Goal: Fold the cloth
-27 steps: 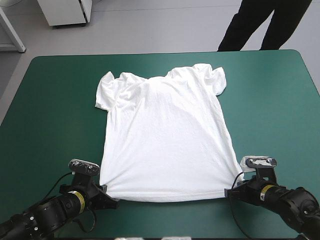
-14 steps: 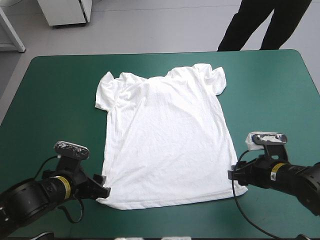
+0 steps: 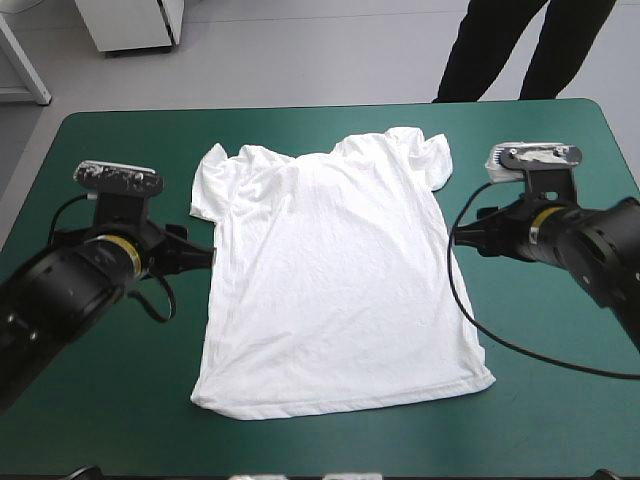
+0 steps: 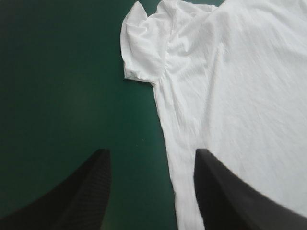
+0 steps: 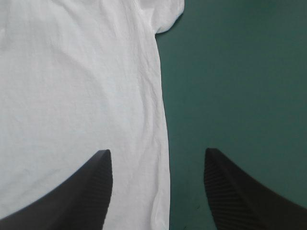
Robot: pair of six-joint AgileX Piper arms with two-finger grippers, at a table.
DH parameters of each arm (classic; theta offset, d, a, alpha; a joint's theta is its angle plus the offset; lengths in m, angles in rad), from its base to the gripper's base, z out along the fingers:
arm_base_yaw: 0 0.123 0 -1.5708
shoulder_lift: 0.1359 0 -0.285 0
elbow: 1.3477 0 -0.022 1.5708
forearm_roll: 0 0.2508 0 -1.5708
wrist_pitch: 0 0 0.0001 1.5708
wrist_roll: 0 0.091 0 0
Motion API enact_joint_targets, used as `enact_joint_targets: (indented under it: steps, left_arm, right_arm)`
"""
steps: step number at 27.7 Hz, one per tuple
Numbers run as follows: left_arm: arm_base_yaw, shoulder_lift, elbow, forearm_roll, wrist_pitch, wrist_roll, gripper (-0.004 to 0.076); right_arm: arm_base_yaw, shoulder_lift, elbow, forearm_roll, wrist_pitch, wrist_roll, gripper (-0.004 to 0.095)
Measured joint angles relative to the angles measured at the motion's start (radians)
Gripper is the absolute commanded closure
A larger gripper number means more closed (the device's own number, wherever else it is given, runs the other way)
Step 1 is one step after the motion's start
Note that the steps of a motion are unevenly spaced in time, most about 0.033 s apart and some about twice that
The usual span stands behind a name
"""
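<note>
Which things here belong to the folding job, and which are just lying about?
For the job:
T-shirt, spread flat
left gripper, open over one side edge of it
right gripper, open over the other side edge

Lying about:
nothing loose that I can see; only the teal-green table cover underneath

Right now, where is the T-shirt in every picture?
High view: the T-shirt lies spread flat mid-table.
Left wrist view: its side edge lines up with the open left hand.
Right wrist view: its other side edge lines up with the open right hand.
Shared landmark: the teal-green cover.
</note>
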Motion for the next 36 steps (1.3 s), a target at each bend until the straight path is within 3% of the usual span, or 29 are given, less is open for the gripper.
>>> enact_joint_targets:
  steps: [5,8,18,36]
  left_arm:
    - [0.407,0.212,-0.138,-0.408,-0.148,0.342,0.0345]
    - [0.484,0.320,-0.159,-0.504,-0.147,0.442,0.0345]
    - [0.509,0.585,-0.173,-0.535,-0.146,0.487,0.0345]
    - [0.509,0.872,-0.242,-0.553,-0.187,0.487,0.0346]
  right_arm:
    - [0.000,0.151,-0.108,-0.046,-0.007,-0.022,0.0396]
    - [-0.026,0.191,-0.123,-0.036,-0.010,-0.023,0.0395]
    - [-0.279,0.362,-0.219,0.199,-0.018,-0.191,0.0397]
    - [-0.292,0.439,-0.270,0.217,-0.024,-0.232,0.0399]
